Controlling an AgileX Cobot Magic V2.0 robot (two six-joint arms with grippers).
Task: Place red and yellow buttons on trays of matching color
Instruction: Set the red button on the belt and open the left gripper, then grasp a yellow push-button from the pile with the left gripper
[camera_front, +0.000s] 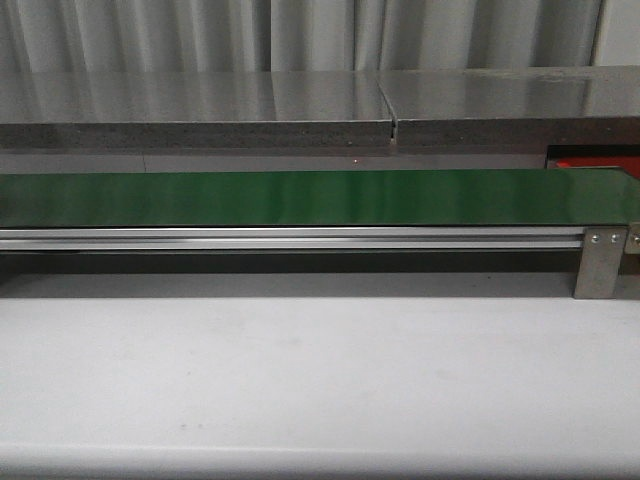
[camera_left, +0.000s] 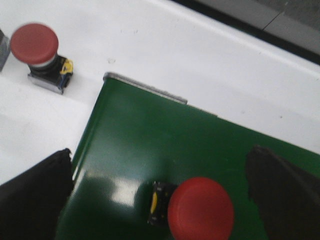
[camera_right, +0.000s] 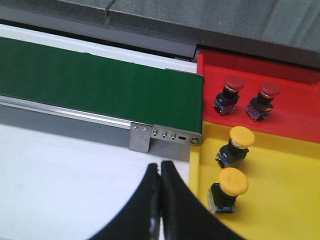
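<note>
In the left wrist view a dark red button (camera_left: 201, 209) lies on the green belt (camera_left: 150, 130) near its end. My left gripper (camera_left: 161, 155) is open, one finger on each side of the button, neither touching it. A second red button (camera_left: 35, 44) stands on the white table beyond the belt's end. In the right wrist view my right gripper (camera_right: 160, 167) is shut on nothing over the white table, beside the yellow tray (camera_right: 280, 200). That tray holds two yellow buttons (camera_right: 241, 136) (camera_right: 233, 181). The red tray (camera_right: 295, 117) holds two red buttons (camera_right: 233, 84) (camera_right: 270, 90).
The long green belt (camera_front: 300, 197) runs across the front view on an aluminium rail (camera_front: 290, 238) with a bracket (camera_front: 600, 262) at its right end. A sliver of the red tray (camera_front: 598, 162) shows past it. A grey shelf (camera_front: 200, 105) stands behind.
</note>
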